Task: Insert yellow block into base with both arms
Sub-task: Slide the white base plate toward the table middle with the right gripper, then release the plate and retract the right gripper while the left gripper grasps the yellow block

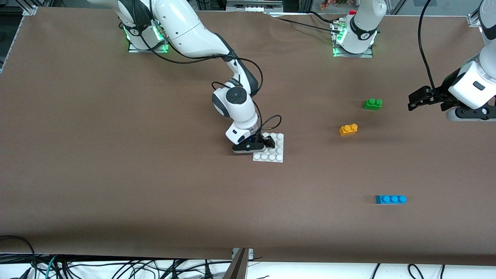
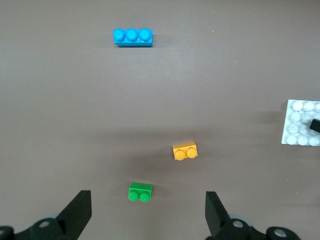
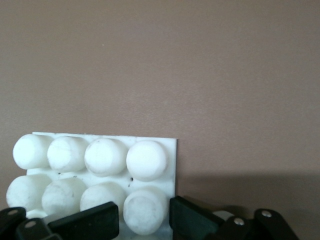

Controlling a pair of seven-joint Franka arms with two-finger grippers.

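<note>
The yellow block [image 1: 348,129] [image 2: 185,150] lies alone on the brown table, toward the left arm's end. The white studded base [image 1: 273,153] [image 2: 300,125] [image 3: 170,165] lies flat near the table's middle. My right gripper [image 1: 267,144] [image 3: 145,215] is down on the base's corner, opening to let go of the base with one corner stud and the plate's edge between its fingers. My left gripper [image 1: 411,101] [image 2: 148,205] hangs open in the air over the left arm's end of the table, with nothing between its fingers and the yellow block lying out ahead of them.
A green two-stud brick [image 1: 372,103] [image 2: 140,191] sits farther from the front camera than the yellow block, below the left gripper's fingers. A blue three-stud brick [image 1: 390,199] [image 2: 133,37] lies nearer the front camera. Cables run along the table's front edge.
</note>
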